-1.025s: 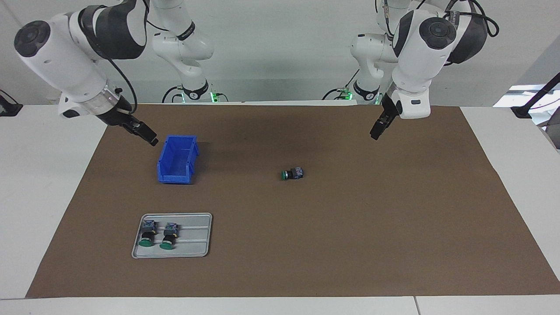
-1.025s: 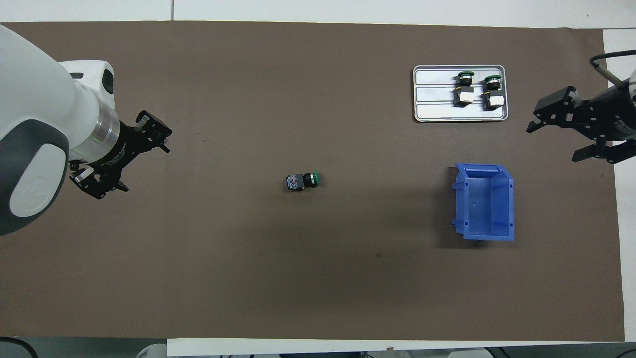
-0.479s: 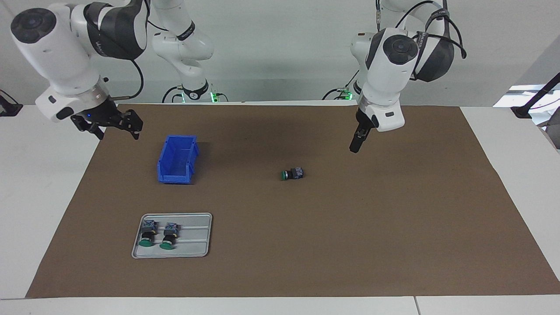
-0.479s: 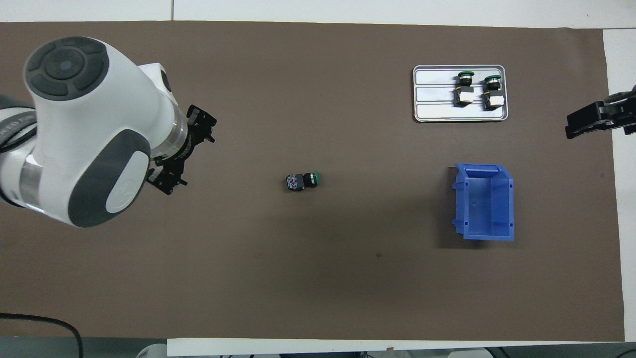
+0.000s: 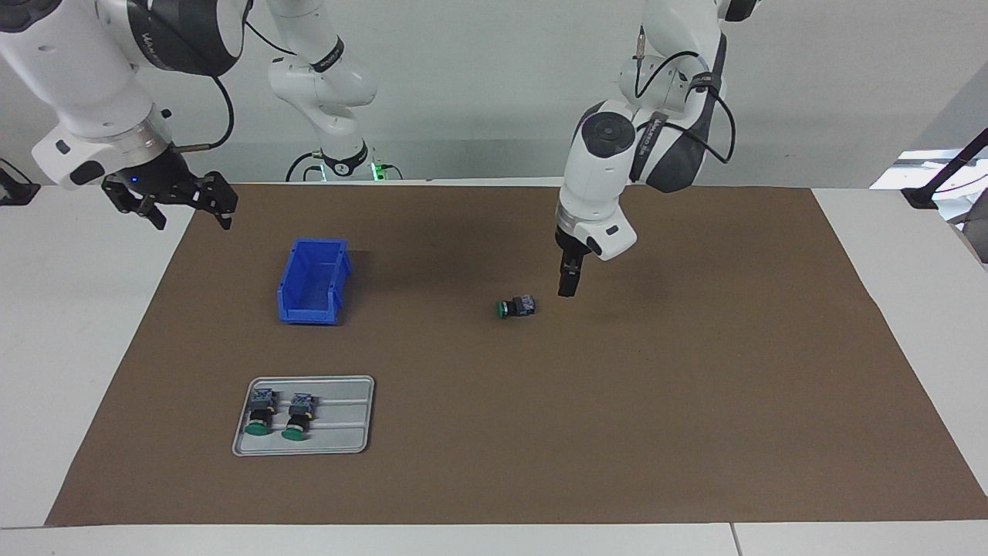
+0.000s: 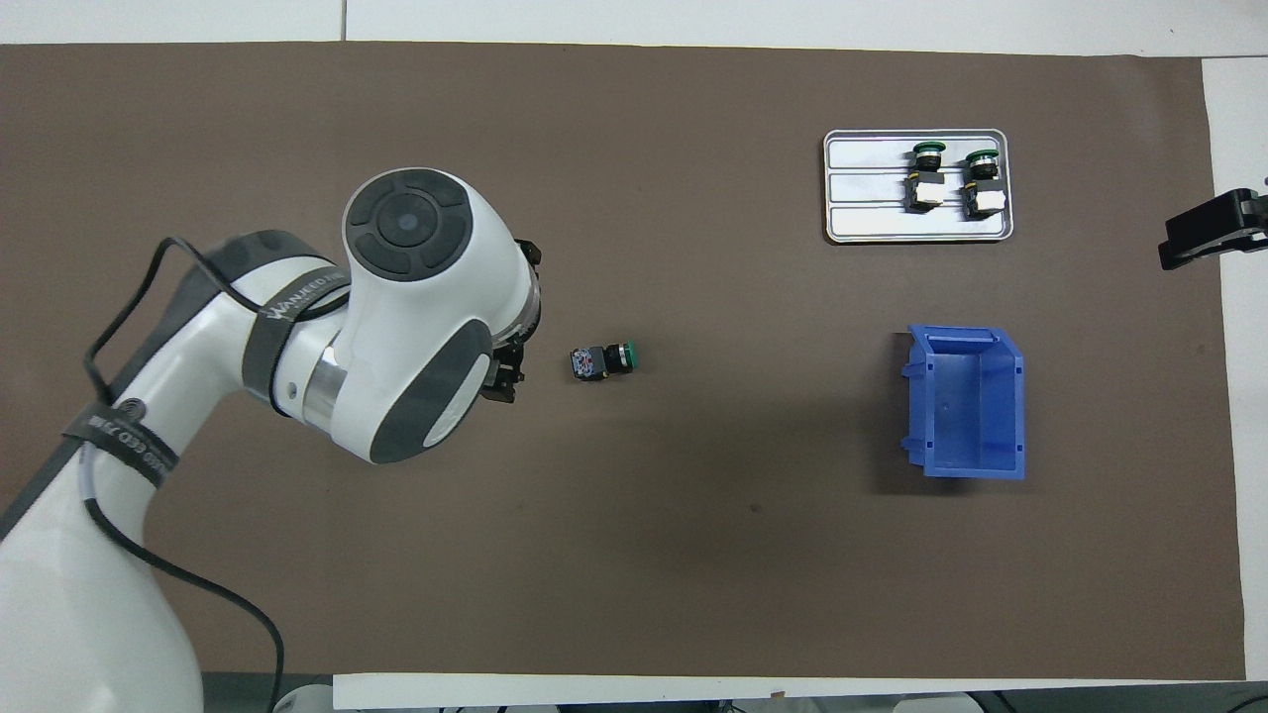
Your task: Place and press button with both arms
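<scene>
The button lies on its side in the middle of the brown mat, its green cap pointing toward the right arm's end. My left gripper points straight down over the mat beside the button, on the left arm's side, clear of it. In the overhead view the wrist covers most of it; its fingers stick out spread apart, open and empty. My right gripper hangs open and empty over the mat's edge at the right arm's end, one finger showing from above.
A blue bin stands on the mat toward the right arm's end. Farther from the robots lies a grey tray with two more green-capped buttons on it.
The left arm has swung in from its end of the table and come down beside the button. The right gripper has drawn away from the blue bin toward the table's edge.
</scene>
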### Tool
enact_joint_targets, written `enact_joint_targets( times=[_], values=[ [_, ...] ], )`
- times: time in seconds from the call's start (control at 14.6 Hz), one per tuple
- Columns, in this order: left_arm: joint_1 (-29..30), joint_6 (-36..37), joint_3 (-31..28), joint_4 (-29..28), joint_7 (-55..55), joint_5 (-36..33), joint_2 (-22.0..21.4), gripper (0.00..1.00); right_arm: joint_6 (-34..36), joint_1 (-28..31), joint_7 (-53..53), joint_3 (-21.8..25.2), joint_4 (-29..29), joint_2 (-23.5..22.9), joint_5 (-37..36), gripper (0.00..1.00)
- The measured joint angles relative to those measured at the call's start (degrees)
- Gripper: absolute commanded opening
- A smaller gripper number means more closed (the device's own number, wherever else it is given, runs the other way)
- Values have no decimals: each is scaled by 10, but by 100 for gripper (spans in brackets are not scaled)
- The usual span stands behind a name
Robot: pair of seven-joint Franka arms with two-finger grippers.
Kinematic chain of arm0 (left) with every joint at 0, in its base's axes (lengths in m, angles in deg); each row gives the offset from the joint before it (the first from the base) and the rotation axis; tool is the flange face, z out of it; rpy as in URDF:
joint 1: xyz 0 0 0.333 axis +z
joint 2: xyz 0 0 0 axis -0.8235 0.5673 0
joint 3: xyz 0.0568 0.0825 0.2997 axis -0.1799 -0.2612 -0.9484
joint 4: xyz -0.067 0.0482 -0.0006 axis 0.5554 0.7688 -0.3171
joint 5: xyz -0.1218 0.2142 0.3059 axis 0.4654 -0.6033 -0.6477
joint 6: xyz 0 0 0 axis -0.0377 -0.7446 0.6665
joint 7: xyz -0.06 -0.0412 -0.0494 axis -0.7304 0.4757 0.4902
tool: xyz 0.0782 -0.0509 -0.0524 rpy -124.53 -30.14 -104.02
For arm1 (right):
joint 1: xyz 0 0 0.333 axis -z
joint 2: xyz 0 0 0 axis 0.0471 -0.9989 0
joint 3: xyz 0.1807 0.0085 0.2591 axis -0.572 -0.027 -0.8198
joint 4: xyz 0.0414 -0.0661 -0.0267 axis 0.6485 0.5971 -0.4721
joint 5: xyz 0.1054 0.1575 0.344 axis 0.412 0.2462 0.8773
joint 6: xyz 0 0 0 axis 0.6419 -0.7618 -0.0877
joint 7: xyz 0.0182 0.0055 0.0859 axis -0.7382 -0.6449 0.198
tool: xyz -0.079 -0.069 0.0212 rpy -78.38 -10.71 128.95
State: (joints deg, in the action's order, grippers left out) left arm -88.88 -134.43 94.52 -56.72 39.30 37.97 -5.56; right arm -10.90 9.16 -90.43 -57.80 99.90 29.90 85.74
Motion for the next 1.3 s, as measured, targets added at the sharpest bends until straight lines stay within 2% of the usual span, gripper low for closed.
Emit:
enact_joint_targets(
  times=[0.41,0.62,0.96,1.3],
  values=[
    [-24,-58,0,11,91,3,79,100,11,-10,0,12,1,7,2,100],
    [-36,-67,0,19,117,3,93,100,12,-47,0,55,3,8,2,100],
    [-60,-89,-1,25,156,3,121,99,13,-44,0,55,10,8,3,100],
    [-61,-109,-2,26,171,3,128,95,16,-46,0,51,18,8,4,100]
  ],
)
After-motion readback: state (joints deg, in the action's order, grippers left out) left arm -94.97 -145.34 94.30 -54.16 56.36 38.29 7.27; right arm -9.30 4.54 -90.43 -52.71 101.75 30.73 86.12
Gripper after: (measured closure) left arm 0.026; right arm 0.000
